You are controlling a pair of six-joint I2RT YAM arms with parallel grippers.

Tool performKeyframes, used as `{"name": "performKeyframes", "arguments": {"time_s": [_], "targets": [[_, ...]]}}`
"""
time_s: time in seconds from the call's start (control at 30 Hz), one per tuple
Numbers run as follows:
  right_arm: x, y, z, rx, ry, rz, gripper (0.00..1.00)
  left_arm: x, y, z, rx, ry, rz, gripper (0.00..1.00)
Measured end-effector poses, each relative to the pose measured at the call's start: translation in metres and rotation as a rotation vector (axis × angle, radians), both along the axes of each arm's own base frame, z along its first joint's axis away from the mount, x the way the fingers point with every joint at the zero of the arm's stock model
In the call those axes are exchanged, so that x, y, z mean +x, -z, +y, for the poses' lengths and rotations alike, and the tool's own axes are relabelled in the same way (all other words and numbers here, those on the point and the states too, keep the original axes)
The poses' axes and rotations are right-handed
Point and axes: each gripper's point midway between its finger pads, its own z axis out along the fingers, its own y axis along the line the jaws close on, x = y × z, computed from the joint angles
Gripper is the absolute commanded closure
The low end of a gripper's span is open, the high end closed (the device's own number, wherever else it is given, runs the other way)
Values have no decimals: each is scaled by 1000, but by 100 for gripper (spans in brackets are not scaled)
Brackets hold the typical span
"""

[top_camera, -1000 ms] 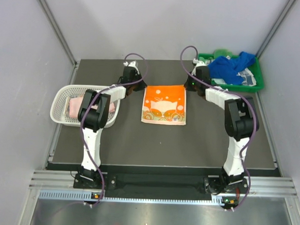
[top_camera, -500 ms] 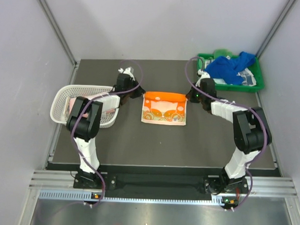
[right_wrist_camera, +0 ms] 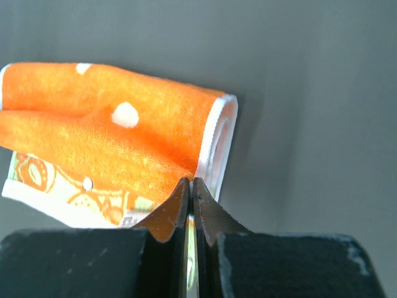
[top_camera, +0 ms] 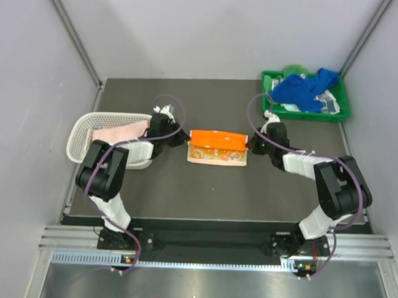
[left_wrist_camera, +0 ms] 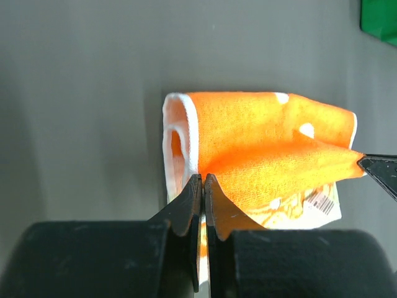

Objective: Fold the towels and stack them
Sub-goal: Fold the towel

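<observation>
On the table, orange towel, long axis left-right (ends clenched in left gripper and right gripper)

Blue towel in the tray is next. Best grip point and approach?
Pinch the blue towel at its raised end near the far right corner of the green tray, from straight above. It lies crumpled on other cloths, no flat edge shows, and the tray walls block a side approach.

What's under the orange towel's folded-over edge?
Only the orange towel itself: its patterned near strip shows; the rest hides beneath the fold held by left gripper and right gripper.
</observation>
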Motion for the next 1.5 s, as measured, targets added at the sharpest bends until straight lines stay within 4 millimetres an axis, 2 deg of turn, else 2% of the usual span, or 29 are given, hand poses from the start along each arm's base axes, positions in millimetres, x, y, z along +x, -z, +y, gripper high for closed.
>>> {"name": "performKeyframes", "arguments": {"time_s": [0.2,0.43,0.8,1.03,1.1,1.13,1.17,1.2,1.23,1.27,1.37,1.5], "targets": [[-22,3,1,12,-3,4,100,-18,-2,0,-5,8,4,100],[-31,-5,3,18,-1,-23,100,-28,-12,-2,-13,18,-16,100],[-39,-6,0,23,12,-27,100,-43,-8,-4,-8,34,-6,100],[-53,5,4,19,1,-2,100,-52,-3,-1,-3,33,7,100],[-58,9,4,21,-1,6,96,-56,2,0,2,34,19,96],[-60,11,5,20,-2,9,92,-59,5,1,4,35,27,91],[-62,13,5,23,-1,15,85,-61,8,1,6,37,33,80],[-63,15,4,23,-1,20,81,-63,10,1,9,39,38,76],[-65,17,4,23,2,24,72,-65,13,2,10,39,45,72],[-66,19,3,23,6,27,69,-66,14,2,10,38,49,66],[-70,19,0,20,11,31,65,-69,14,3,11,37,54,65],[-70,1,-3,27,26,-7,65,-70,0,7,26,25,36,67]]}}
